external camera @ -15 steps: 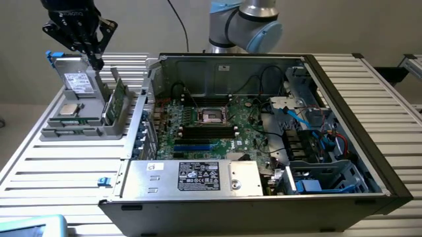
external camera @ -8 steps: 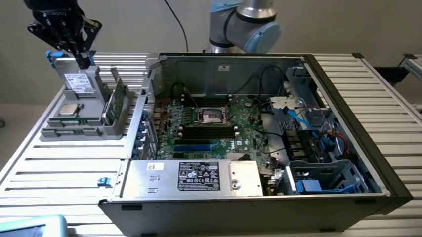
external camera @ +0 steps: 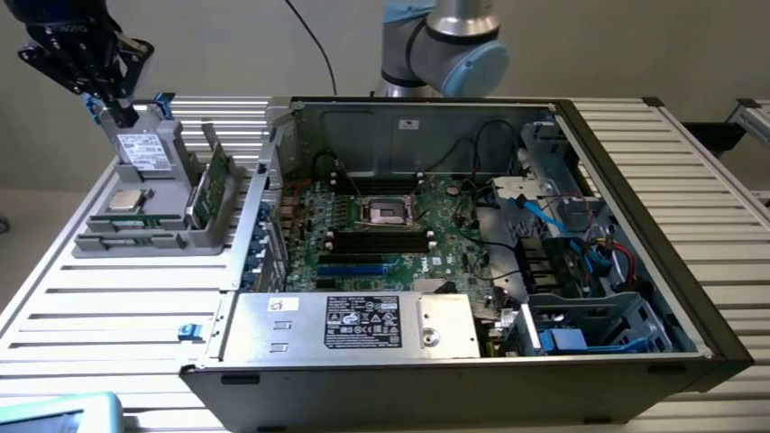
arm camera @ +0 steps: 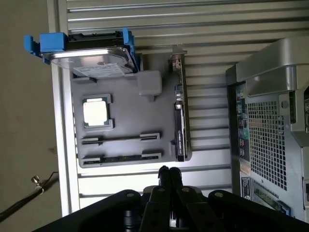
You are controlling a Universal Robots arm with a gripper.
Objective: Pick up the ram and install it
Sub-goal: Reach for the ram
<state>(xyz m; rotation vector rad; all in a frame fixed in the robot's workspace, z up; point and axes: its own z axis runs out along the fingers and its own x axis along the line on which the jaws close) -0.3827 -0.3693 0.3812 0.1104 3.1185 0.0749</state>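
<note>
Gripper (arm camera: 169, 174) poised over the grey tray (arm camera: 130, 116), jaws pressed together, holding nothing. We find the ram (arm camera: 120, 158) seated edgewise in the tray's end slot, presumably to present an edge for pinching.

An open computer case (external camera: 421, 131) lies on the slatted desk (external camera: 108, 307), its green motherboard (external camera: 416, 236) exposed and a silver power supply (external camera: 361, 323) at the near side. On the exterior view's left, a grey parts tray (external camera: 132, 242) holds a processor (external camera: 126, 200) and an upright hard drive (external camera: 147, 149) in blue brackets.
</note>
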